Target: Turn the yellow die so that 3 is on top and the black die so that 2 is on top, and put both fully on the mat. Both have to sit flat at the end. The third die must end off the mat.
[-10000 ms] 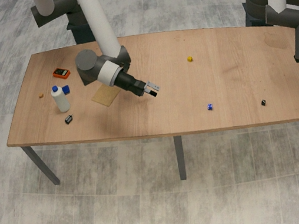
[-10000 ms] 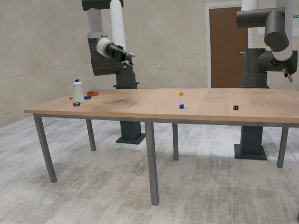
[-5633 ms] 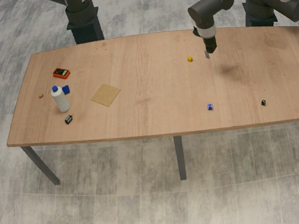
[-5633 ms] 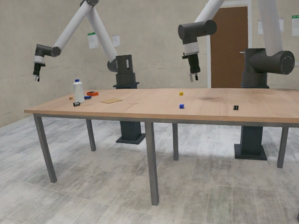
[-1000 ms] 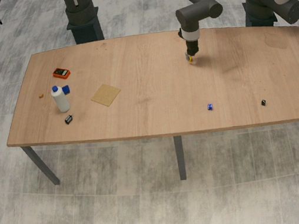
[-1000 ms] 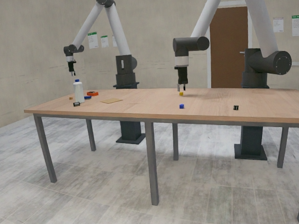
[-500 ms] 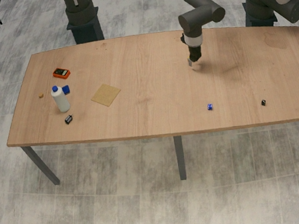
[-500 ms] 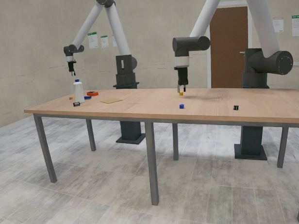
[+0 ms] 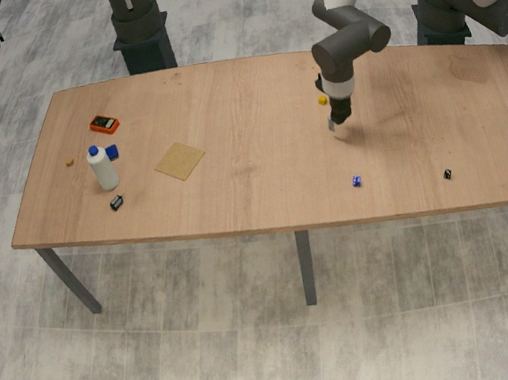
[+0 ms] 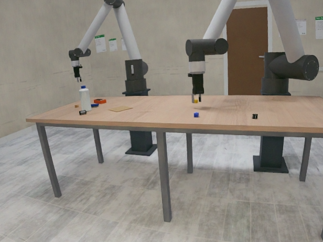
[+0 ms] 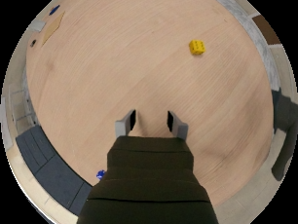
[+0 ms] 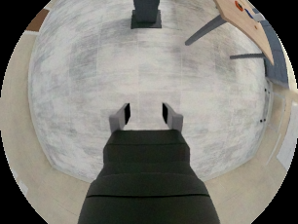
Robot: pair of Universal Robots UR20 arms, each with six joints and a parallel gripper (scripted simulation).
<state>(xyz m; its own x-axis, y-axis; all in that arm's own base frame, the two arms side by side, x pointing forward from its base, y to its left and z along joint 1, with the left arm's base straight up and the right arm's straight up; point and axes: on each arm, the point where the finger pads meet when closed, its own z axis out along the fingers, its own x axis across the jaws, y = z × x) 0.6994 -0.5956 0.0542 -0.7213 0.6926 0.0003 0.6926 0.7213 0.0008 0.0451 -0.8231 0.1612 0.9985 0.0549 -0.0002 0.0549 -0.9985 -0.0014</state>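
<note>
The yellow die (image 9: 322,100) (image 11: 197,47) sits flat on the table; the top pips look like a 6. My left gripper (image 9: 336,126) (image 10: 196,102) (image 11: 151,116) is open and empty, above the table and to the front of the yellow die in the top view. The black die (image 9: 447,174) (image 10: 255,116) lies near the front edge at right; its top number is too small to tell. The blue die (image 9: 356,181) (image 10: 196,114) (image 11: 100,174) lies left of it, off the mat. The tan mat (image 9: 180,161) (image 10: 120,108) bears no die. My right gripper (image 10: 78,80) (image 12: 145,109) is open and empty, beyond the table.
A white bottle (image 9: 105,172) (image 10: 85,100) stands left of the mat. Around it lie an orange multimeter (image 9: 104,125) (image 10: 100,101), a blue object (image 9: 112,152), a small orange-brown piece (image 9: 70,162) and a dark grey object (image 9: 116,202) (image 10: 83,112).
</note>
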